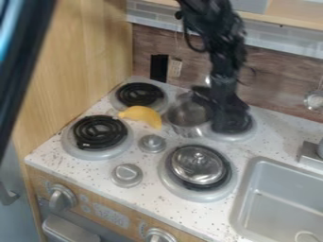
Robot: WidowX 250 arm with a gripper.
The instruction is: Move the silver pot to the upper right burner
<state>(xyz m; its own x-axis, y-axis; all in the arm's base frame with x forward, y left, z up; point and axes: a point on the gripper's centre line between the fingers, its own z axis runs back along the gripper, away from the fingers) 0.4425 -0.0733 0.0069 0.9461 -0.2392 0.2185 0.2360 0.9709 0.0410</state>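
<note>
Camera view has the silver pot (188, 116) sitting between the two back burners, right beside the upper right burner (232, 134) but not centred on it, so I'd call this job unfinished. Can't tell if its base is on the counter or a bit above it.

The black gripper (217, 106) hangs at the pot's right side, over that same burner. My guess is it's there because the near wall and rim are the easiest bits to grab or steer by. No clue whether it's open or closed, honestly, it's all one dark shape, so I can't say if it's got hold of the pot. Next move is probably a short shift to the right, and if the pot isn't clear of the burner's raised edge, it could catch and tip.

The yellow curved thing (142, 115) lies just left of the pot, between it and the left burners, so going right also keeps away from that. Upper left burner (139, 94) and lower left burner (99, 132) have black coils in silver pans. A round metal lid (197, 164) sits on the lower right burner (194, 194), which is maybe why the back spot makes sense. Sink (284, 177) is off to the right, well apart from the pot.
</note>
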